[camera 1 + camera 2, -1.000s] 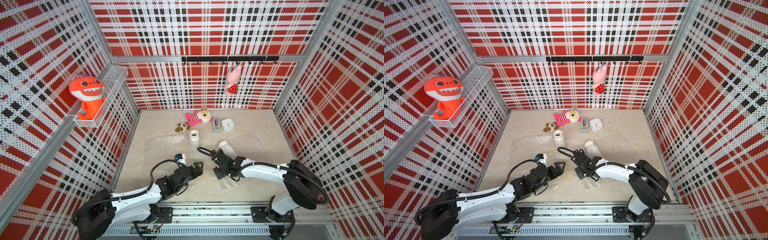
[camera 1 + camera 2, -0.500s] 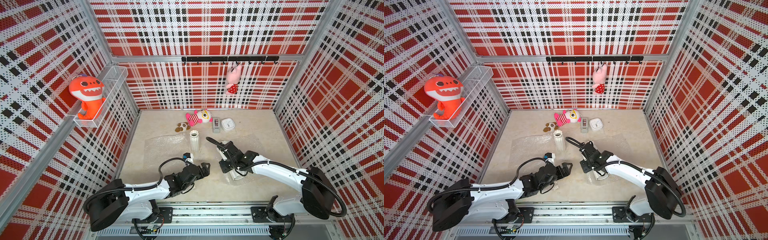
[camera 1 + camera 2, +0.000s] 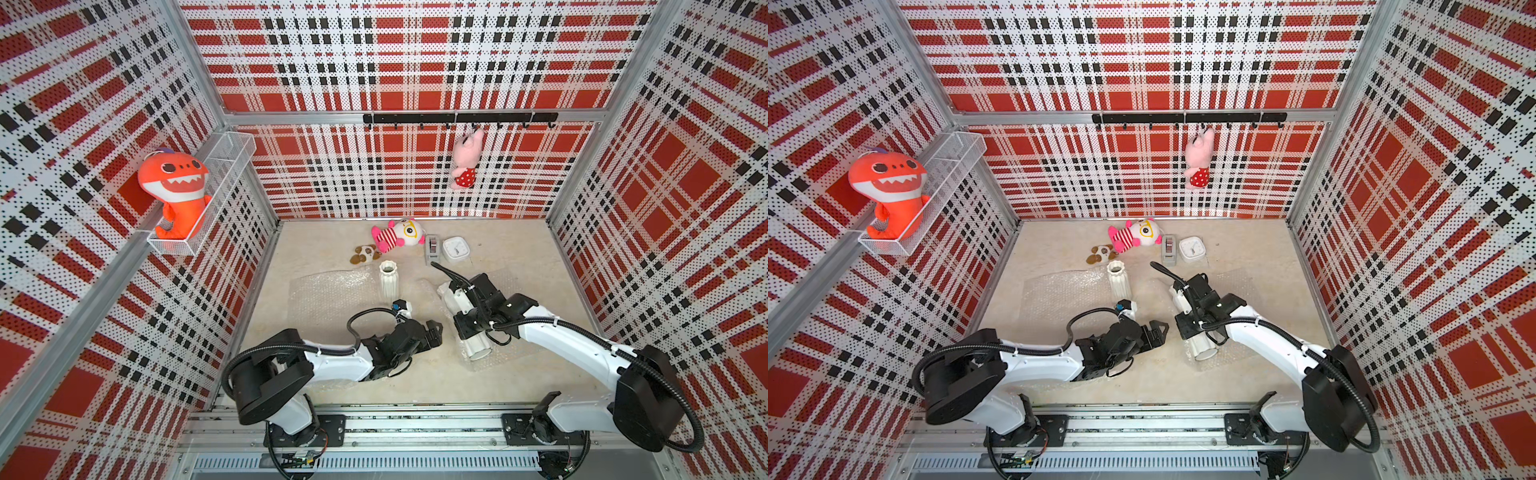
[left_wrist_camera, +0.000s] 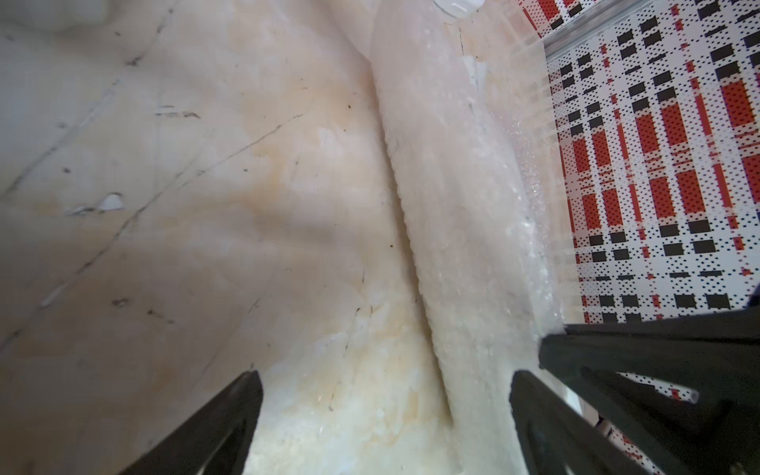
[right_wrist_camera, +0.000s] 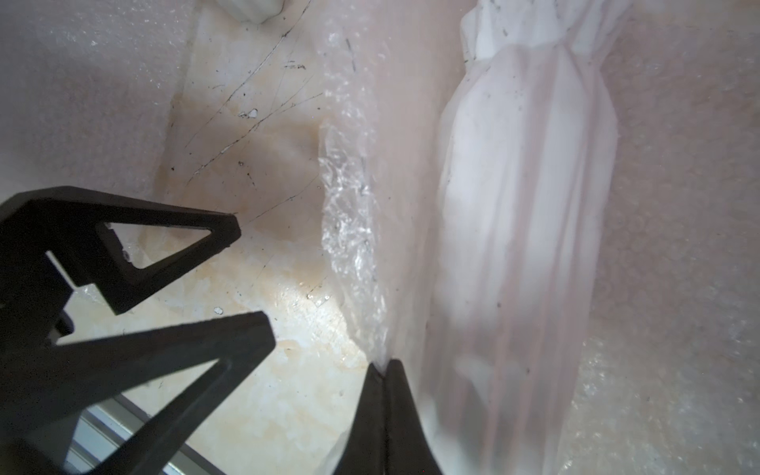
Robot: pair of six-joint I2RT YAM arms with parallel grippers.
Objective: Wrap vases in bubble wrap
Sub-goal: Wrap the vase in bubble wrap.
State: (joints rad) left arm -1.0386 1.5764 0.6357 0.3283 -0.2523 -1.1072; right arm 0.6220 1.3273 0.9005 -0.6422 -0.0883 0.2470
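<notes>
**STATION STATUS: RIGHT GRIPPER CLAMPED ON WRAP EDGE, LEFT GRIPPER FREE**

1. Nearest the rail, the left gripper (image 3: 434, 331) hangs low over the tabletop (image 3: 436, 386). Its jaws are spread wide and nothing lies between them. The left wrist view confirms this: both fingers stand apart, with only the stone-look surface and a fold of film ahead.

2. Just beside it, the right gripper (image 5: 383, 370) is pressed tight on the edge of the first bubble wrap sheet (image 5: 349, 230). The film rises from the fingertips as a crinkled flap.

3. The lying vase (image 3: 478, 347) rests on its side on that sheet, base toward the rail and neck toward the back wall. The right arm crosses above it. In the right wrist view its ribbed body appears veiled by film.

4. Farther back, the upright vase (image 3: 388, 279) stands mouth up at the right edge of the second bubble wrap sheet (image 3: 328, 291), which lies flat. Whether the vase stands on the sheet cannot be told.

5. Along the back wall lie a tape dispenser (image 3: 432, 248) and a white clock (image 3: 456, 248), just beside each other, and a striped plush (image 3: 395, 236).
</notes>
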